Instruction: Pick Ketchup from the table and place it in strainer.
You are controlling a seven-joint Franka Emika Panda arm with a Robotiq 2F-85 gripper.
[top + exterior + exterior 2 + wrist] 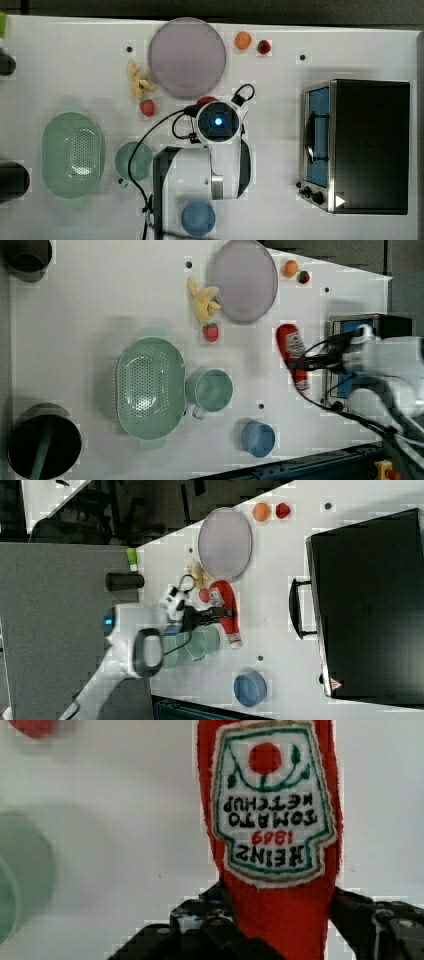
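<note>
Fingers (215, 922) clamping the ketchup (272, 820) on both sides (soft, felt-like), bottle hanging above the worktop (100, 315). Grasp done; carrying to the strainer (150, 387), well apart, is remaining.

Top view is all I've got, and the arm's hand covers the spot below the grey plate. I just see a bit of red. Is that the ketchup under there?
Observer: Yes. In the left view the Ketchup is held above the white table, its red end toward the plate and its cap end toward the left view's bottom.
Operator: Is the gripper on it?
Observer: In the wrist view the gripper is closed across the bottle just past the label, with a black finger against each side.
</note>
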